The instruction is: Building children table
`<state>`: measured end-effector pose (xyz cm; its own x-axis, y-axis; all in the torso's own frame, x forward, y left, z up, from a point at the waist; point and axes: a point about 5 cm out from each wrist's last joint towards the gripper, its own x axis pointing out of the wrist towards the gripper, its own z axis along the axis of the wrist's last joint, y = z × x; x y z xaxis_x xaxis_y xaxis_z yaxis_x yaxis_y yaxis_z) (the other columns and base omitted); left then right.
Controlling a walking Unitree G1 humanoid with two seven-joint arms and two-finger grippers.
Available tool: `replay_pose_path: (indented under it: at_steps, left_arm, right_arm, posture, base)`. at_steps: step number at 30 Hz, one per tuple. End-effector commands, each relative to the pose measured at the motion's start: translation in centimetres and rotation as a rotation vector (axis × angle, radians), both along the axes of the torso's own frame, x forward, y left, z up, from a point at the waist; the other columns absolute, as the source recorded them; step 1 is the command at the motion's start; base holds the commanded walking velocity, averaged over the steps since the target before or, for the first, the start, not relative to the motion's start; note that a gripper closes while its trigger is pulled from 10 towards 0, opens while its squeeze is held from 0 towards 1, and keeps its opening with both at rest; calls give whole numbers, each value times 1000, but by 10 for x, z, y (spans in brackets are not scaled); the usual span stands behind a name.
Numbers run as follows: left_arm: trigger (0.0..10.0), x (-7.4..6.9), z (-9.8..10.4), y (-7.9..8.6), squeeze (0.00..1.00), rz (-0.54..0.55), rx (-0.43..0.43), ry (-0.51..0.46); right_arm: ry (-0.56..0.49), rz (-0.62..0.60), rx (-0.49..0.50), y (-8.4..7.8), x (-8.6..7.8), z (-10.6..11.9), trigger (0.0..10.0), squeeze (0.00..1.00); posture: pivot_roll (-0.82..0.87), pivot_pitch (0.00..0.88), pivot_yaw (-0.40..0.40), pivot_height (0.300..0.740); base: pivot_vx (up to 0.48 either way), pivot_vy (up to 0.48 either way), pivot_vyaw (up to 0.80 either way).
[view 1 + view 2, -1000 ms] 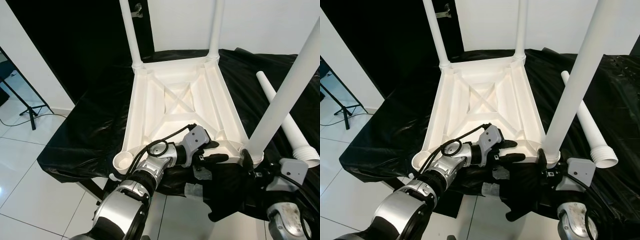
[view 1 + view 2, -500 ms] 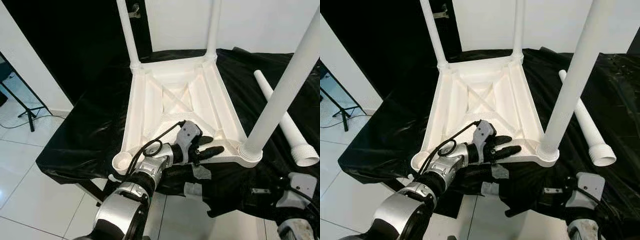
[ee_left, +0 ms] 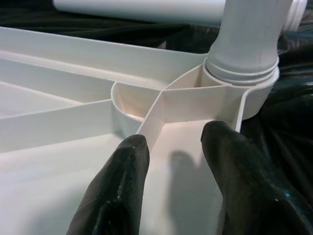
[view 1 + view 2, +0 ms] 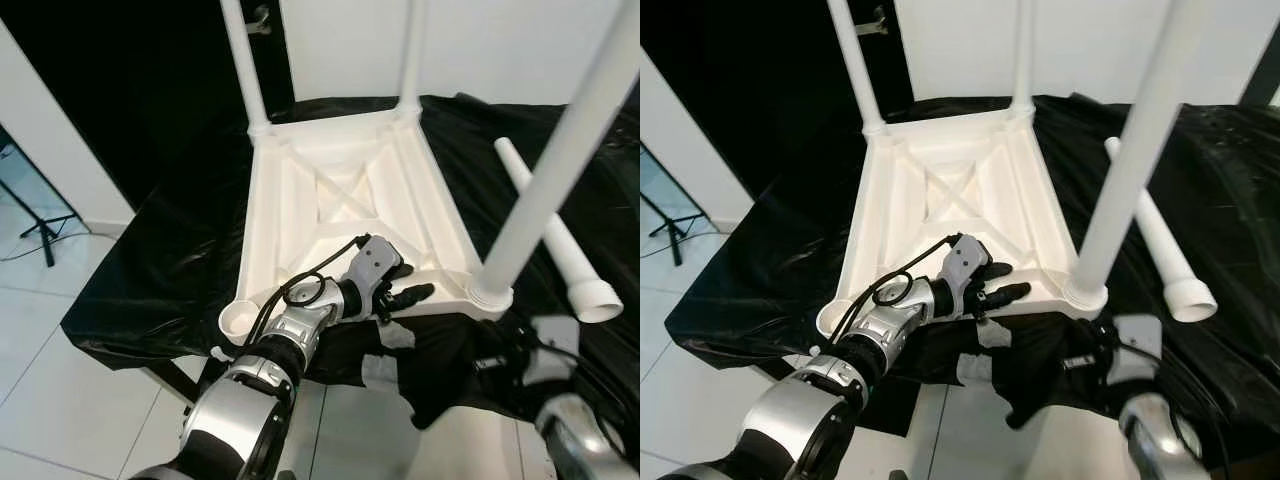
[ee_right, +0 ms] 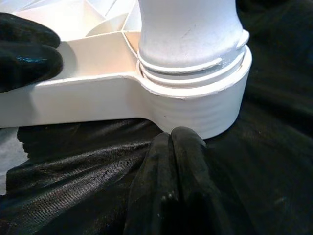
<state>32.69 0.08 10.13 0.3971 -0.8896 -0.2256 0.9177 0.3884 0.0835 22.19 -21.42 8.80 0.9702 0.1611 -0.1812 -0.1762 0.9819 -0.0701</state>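
**A:** Where is the children's table?

**B:** The white tabletop (image 4: 345, 215) lies upside down on the counter (image 4: 160, 270), which is draped in black plastic sheet. Its ribbed underside faces up. Two legs stand in the far corners, the far-left leg (image 4: 240, 60) and the far-right leg (image 4: 411, 50). A third leg (image 4: 560, 160) stands upright in the near-right corner socket (image 5: 195, 105).

**A:** And the fourth?

**B:** The loose leg (image 4: 548, 232) lies flat on the sheet to the right of the tabletop, apart from it. The near-left socket (image 4: 238, 319) holds nothing.

**A:** What is the left gripper doing?

**B:** The left gripper (image 4: 398, 290) reaches over the near edge of the tabletop, close to the near-right corner. Its fingers (image 3: 117, 181) are spread apart over an open recess, pressed on nothing.

**A:** The right one?

**B:** The right gripper (image 5: 173, 147) sits low on the black sheet just in front of the near-right socket. Its two fingertips are pressed together with nothing between them, close to the socket's rim; whether they touch it cannot be told.
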Motion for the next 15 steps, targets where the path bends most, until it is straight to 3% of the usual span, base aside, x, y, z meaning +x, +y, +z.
replay_pose_path:
  at_steps: [1,3,8,13,15]
  left_arm:
    - [10000,-13,-36,14,0,-4,146,126]
    - [10000,-16,-42,18,0,-10,181,149]
    - [10000,-18,-44,16,0,-19,181,155]
    - [10000,-19,-43,12,0,-21,178,153]
    - [10000,-18,-41,10,0,-19,172,149]
  right_arm:
    - [-2,-12,-19,-4,9,2,10000,0]
    - [-26,-3,-45,-8,26,8,10000,0]
    - [-48,-21,-77,-12,45,15,10000,0]
    - [-43,-58,-82,-13,50,15,10000,0]
    - [-40,-40,-65,-5,47,14,10000,0]
  posture:
    - [36,0,59,740]
    - [52,0,55,740]
    - [60,0,55,740]
    - [60,0,57,740]
    - [54,0,60,740]
  base:
    - [0,0,0]
    - [0,0,0]
    - [0,0,0]
    - [0,0,0]
    - [0,0,0]
